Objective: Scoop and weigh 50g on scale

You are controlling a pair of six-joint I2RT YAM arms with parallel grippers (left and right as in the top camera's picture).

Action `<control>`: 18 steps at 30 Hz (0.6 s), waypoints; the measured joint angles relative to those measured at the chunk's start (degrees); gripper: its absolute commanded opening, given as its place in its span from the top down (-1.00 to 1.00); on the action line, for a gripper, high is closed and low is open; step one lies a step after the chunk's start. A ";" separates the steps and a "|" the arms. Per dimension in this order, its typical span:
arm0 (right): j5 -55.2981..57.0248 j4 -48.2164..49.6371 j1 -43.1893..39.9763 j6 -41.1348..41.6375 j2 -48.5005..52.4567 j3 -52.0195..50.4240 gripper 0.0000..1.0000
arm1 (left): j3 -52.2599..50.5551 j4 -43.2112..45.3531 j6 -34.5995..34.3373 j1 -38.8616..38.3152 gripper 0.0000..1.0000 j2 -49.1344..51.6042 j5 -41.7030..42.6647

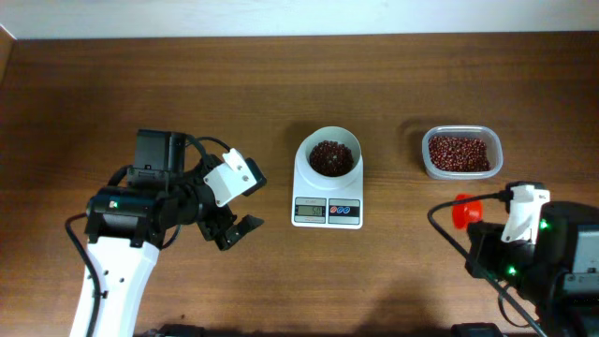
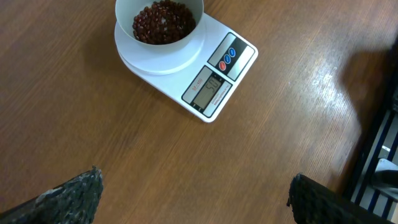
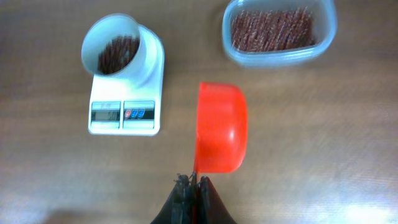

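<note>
At table centre, small white digital kitchen scale [image 1: 327,201], dark reddish-brown beans [image 1: 330,157] heaped in its round bowl. At far right, clear rectangular plastic tub [image 1: 427,159] of more beans. Left of scale, left gripper [image 2: 196,196] spread wide, empty. At near right, right gripper [image 3: 193,185] pinched on orange plastic scoop [image 3: 221,127].

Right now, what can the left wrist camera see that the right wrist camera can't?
Only the left wrist view shows the left arm's fingers, spread wide open above the table with nothing between them. Only the right wrist view shows the orange scoop, pinched in the shut right fingers, and the clear tub beyond it. Both show the white scale with dark red beans in its bowl.
</note>
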 measured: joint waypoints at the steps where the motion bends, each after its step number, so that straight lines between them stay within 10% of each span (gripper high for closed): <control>1: -0.61 0.20 0.00 1.38 -0.04 -1.18 0.92 | 0.00 0.00 0.00 0.00 -0.98 0.00 0.00; 18: -12.81 21.99 -0.31 14.99 0.68 -32.70 0.92 | 0.00 0.00 0.00 0.00 -0.98 0.00 -0.02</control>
